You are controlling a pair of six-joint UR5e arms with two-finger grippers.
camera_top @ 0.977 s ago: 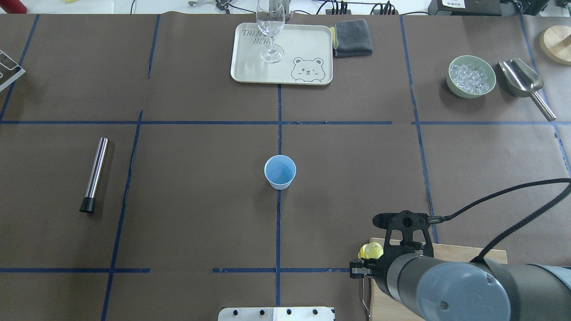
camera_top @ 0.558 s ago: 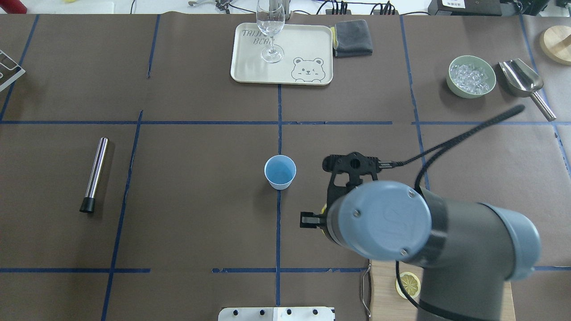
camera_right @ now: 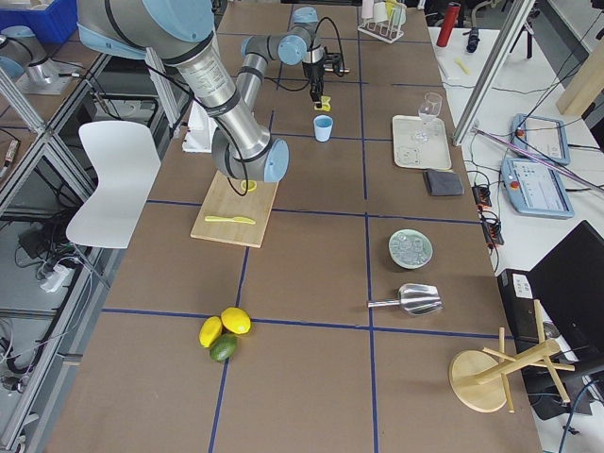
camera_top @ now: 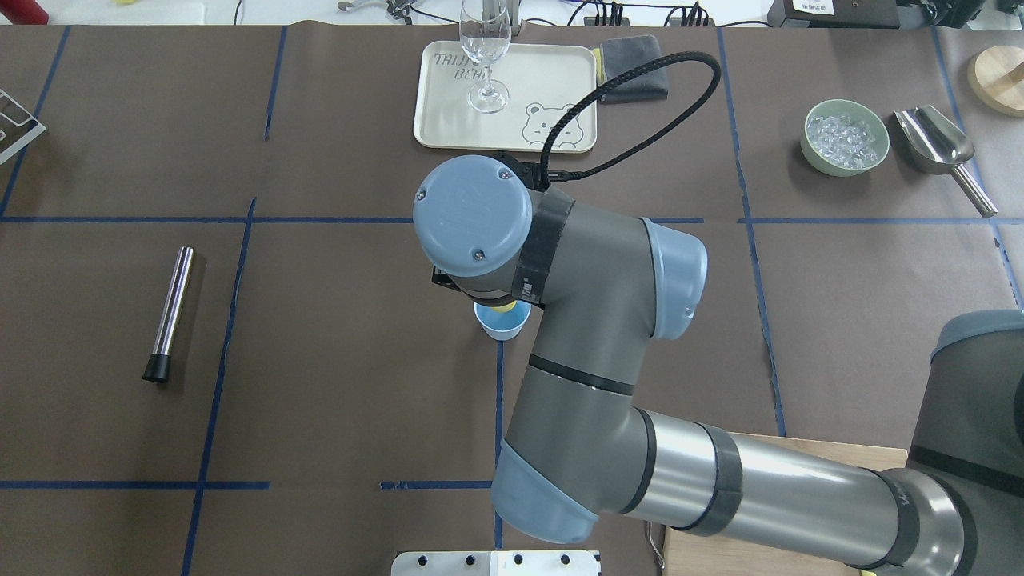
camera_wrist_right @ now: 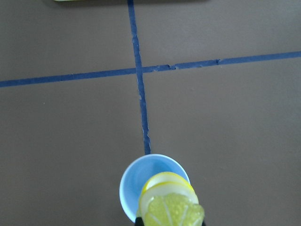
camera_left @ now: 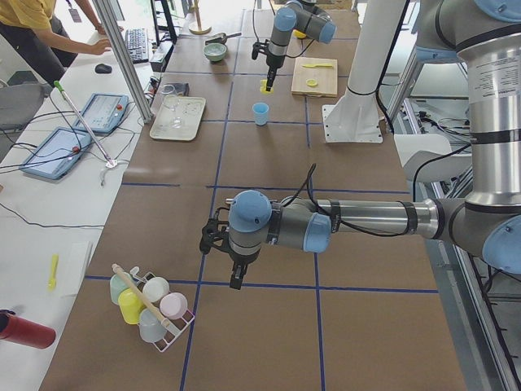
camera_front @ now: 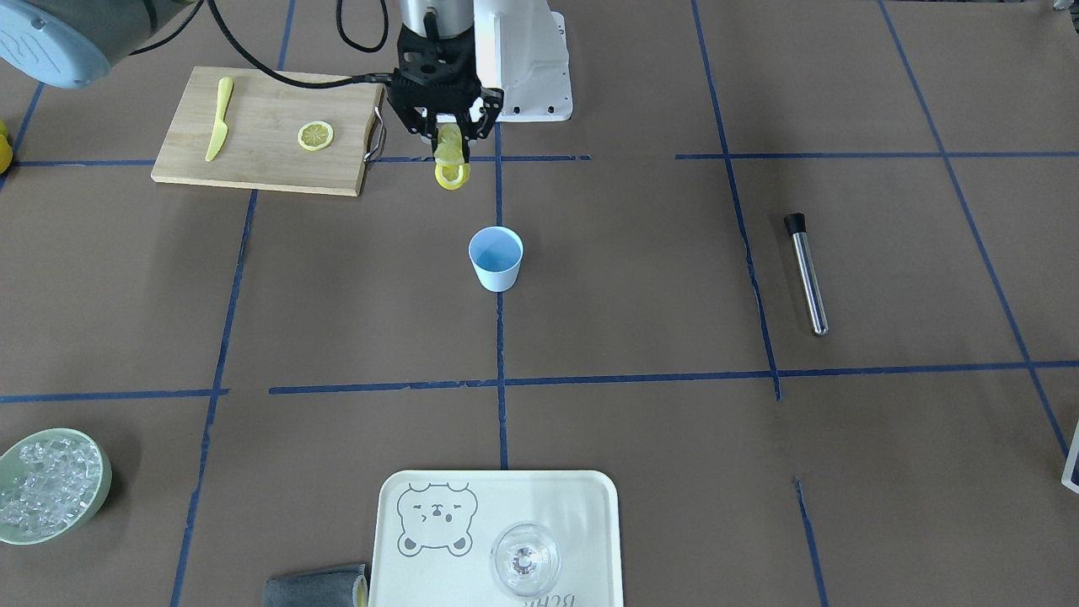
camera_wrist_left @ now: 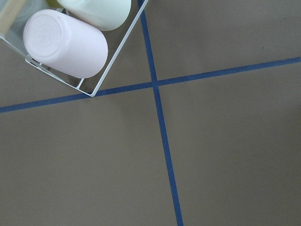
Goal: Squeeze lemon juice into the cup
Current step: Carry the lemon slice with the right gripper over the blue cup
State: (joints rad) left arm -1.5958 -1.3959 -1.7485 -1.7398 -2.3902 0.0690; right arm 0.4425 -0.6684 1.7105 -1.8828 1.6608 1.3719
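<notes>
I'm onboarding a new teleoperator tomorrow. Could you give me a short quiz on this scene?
1. True or false: the lemon lies inside the cup.
2. What shares the cutting board with the yellow knife? A) a second lemon slice B) a fork C) a sponge
3. Fill in: the glass stands on the ___.
Key: 1 false, the right gripper holds it above the cup; 2 A; 3 the tray.
</notes>
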